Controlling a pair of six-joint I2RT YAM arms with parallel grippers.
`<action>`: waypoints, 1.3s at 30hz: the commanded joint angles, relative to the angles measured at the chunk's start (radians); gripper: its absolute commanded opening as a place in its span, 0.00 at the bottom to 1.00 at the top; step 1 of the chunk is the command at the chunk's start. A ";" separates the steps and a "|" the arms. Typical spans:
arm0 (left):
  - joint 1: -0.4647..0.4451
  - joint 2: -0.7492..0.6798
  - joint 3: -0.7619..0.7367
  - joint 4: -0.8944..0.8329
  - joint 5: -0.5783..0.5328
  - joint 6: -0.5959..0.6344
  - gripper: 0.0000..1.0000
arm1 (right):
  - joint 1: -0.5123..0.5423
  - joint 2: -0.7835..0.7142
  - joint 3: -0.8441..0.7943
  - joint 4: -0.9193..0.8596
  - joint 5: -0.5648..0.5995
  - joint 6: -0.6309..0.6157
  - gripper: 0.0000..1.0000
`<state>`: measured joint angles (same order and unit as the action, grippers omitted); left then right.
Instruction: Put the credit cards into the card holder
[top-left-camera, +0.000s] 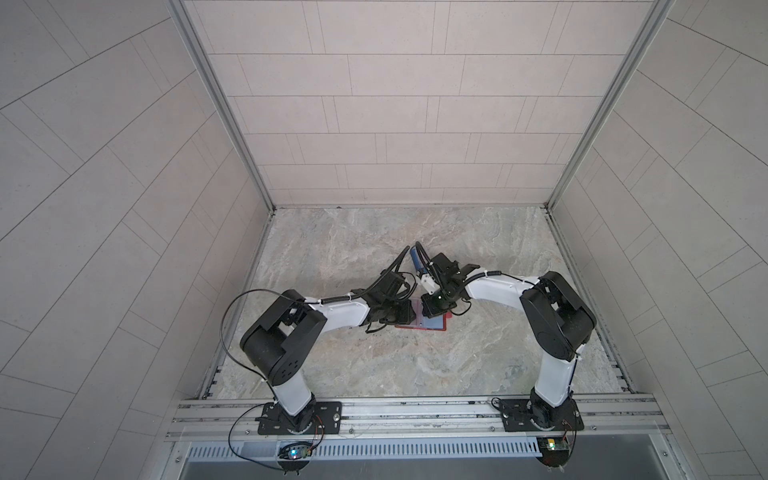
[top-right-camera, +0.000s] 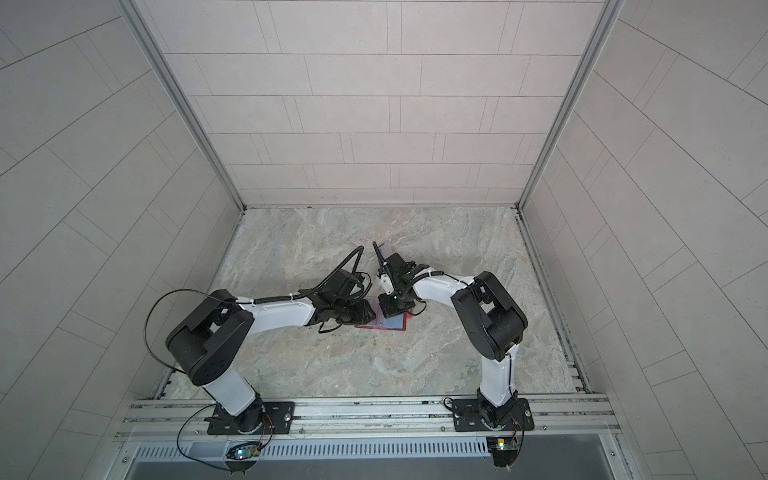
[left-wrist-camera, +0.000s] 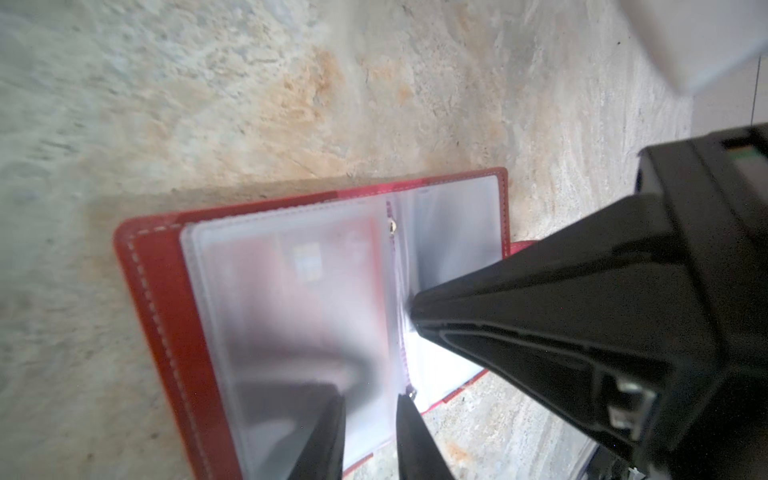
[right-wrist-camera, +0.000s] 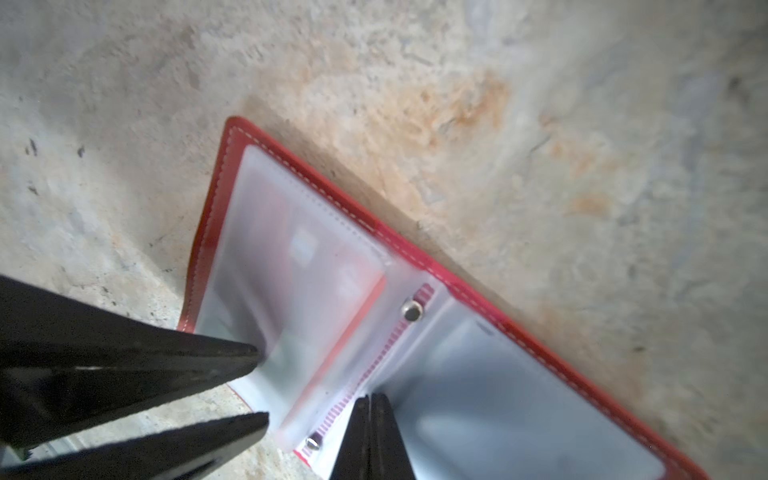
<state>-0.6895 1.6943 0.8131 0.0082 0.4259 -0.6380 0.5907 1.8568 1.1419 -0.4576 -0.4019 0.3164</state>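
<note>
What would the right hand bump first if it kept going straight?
Probably the clear plastic sleeve at the spine of the open red leather-like card holder; the right hand looks almost touching.

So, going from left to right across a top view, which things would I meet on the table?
The left arm → card holder → right arm.
</note>
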 joint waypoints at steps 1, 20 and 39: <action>-0.002 0.005 -0.007 -0.015 0.014 -0.021 0.27 | -0.006 -0.003 0.004 -0.108 0.133 -0.033 0.07; 0.146 0.012 0.285 -0.186 0.047 0.038 0.33 | -0.151 -0.126 0.160 -0.157 0.046 -0.050 0.23; 0.241 0.403 0.731 -0.260 0.041 -0.012 0.37 | -0.238 0.201 0.669 -0.357 -0.014 -0.125 0.41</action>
<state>-0.4564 2.0533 1.4944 -0.2298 0.4500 -0.6369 0.3542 2.0274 1.7599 -0.7574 -0.4023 0.2108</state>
